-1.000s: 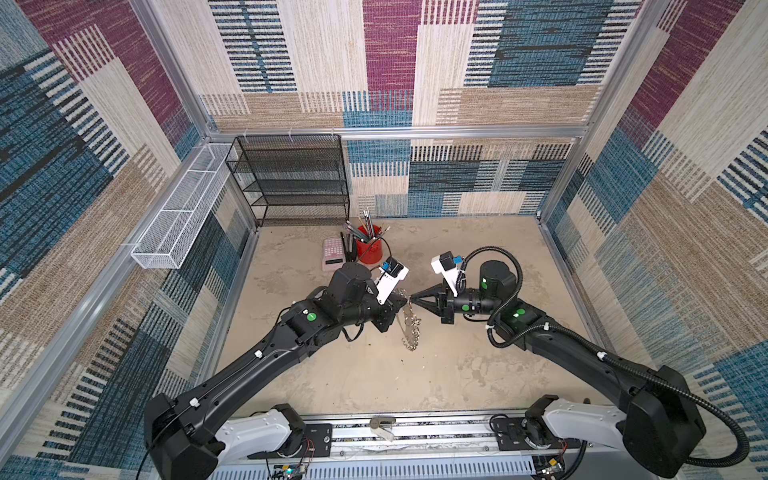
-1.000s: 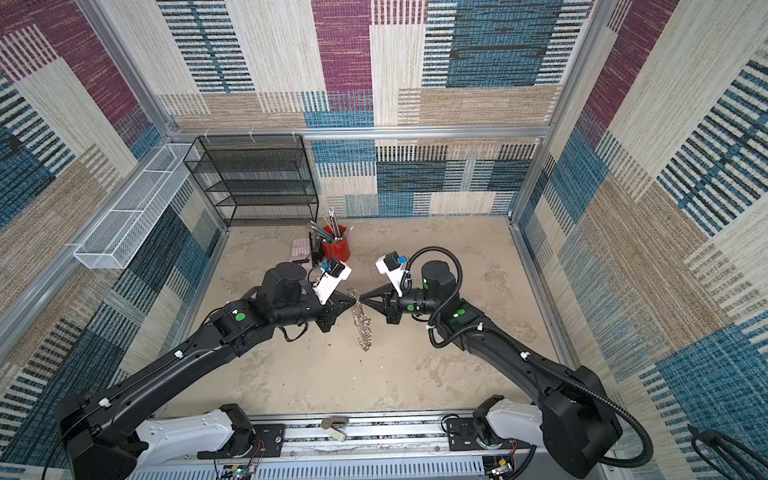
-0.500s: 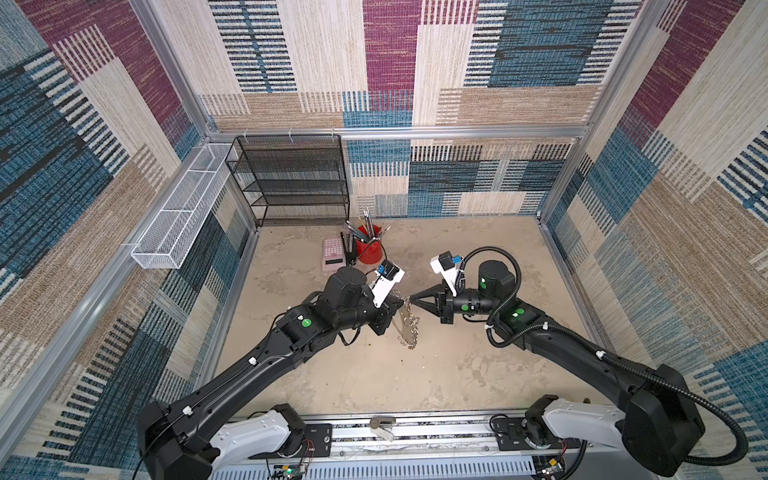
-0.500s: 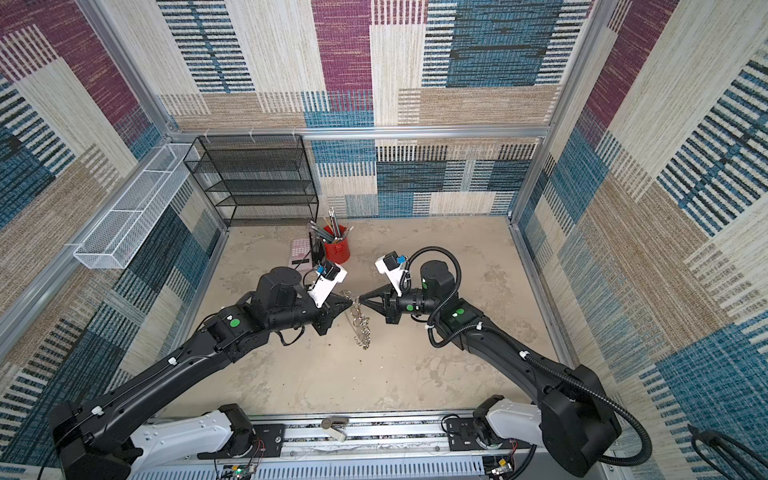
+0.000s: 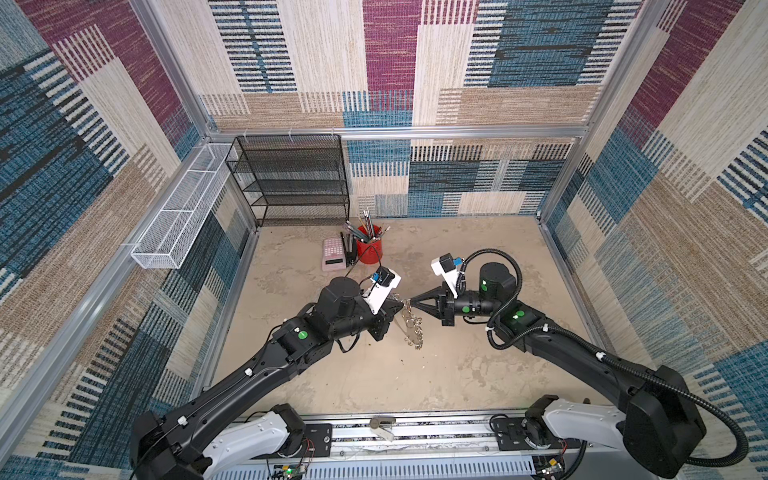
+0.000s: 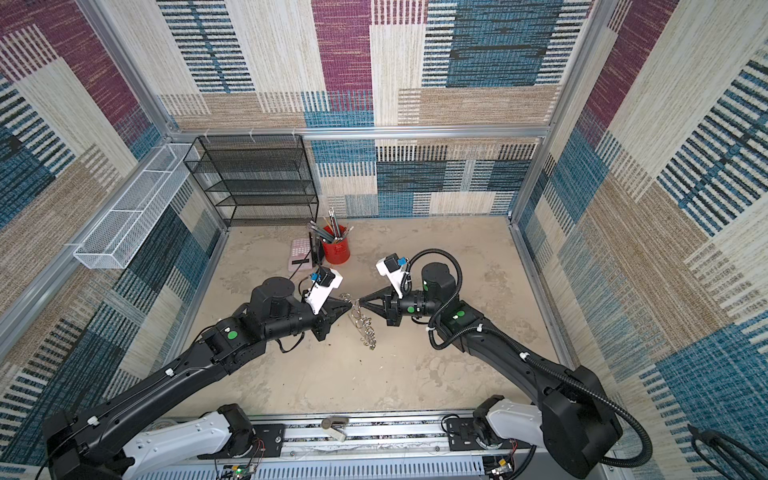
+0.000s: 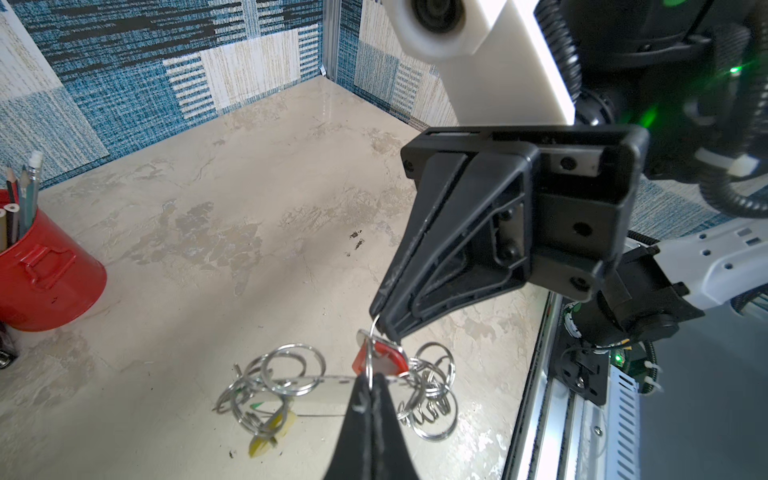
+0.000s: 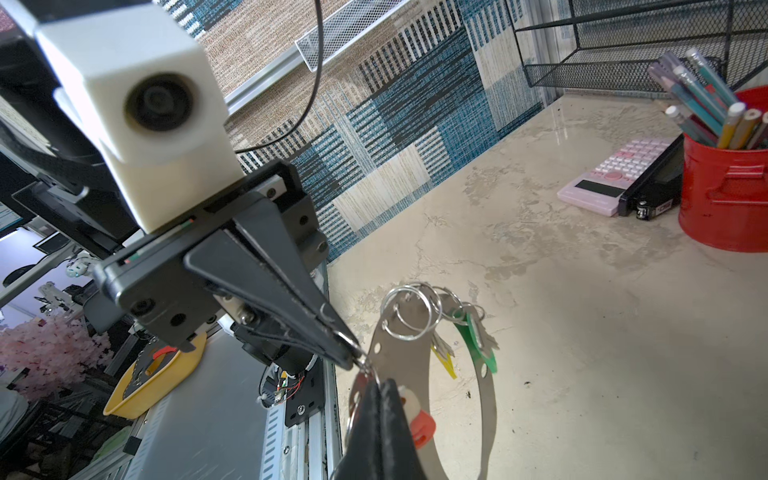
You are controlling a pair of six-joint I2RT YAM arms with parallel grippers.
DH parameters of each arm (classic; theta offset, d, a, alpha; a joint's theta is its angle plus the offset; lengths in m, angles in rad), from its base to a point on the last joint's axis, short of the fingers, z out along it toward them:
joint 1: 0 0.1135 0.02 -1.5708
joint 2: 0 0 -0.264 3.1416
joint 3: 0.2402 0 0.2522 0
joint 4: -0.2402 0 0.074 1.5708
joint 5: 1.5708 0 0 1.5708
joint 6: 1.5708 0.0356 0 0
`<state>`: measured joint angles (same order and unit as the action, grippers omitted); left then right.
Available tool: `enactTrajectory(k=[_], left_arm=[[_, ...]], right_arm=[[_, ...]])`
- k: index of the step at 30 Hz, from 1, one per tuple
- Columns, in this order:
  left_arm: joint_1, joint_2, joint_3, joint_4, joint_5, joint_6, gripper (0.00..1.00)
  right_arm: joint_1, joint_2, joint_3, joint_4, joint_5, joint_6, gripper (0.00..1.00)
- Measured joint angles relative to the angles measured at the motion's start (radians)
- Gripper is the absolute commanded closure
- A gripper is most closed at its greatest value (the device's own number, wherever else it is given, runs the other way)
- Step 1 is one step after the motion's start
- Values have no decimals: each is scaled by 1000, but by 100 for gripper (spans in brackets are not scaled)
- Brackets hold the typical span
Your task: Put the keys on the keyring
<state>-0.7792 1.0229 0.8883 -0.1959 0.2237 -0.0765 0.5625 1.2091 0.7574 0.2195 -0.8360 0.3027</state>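
Note:
The keyring [image 5: 410, 329] [image 6: 365, 329] hangs a little above the floor between my two grippers, a grey curved band [image 8: 487, 415] edged with silver split rings [image 7: 293, 370]. My left gripper [image 5: 400, 306] [image 6: 350, 307] [image 7: 370, 377] and right gripper [image 5: 412, 302] [image 6: 360, 304] [image 8: 380, 384] meet tip to tip, both shut on one thin split ring [image 7: 375, 332]. Right by that ring hangs the red-tagged key [image 7: 384, 358] [image 8: 424, 428]. A green-tagged key [image 8: 478, 345] and a yellow-tagged key [image 8: 444, 365] [image 7: 266, 440] dangle from rings further along the band.
A red pencil cup [image 5: 369, 249] [image 6: 336, 249], a pink calculator [image 5: 333, 252] and a black device stand at the back of the floor. Behind them is a black mesh shelf [image 5: 291, 178]. A white wire basket [image 5: 183, 208] hangs on the left wall.
My left arm's wrist has shifted slightly left and toward the front while its tips stay at the ring. The right arm and the hanging keyring have barely moved.

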Motion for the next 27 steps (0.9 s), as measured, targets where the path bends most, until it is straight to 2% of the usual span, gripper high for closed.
enactTrajectory(k=[27], left_arm=[[-32,-107,-298,499,-12,-32,100]], right_arm=[[-2,-40,-19,-14,-54,23,100]])
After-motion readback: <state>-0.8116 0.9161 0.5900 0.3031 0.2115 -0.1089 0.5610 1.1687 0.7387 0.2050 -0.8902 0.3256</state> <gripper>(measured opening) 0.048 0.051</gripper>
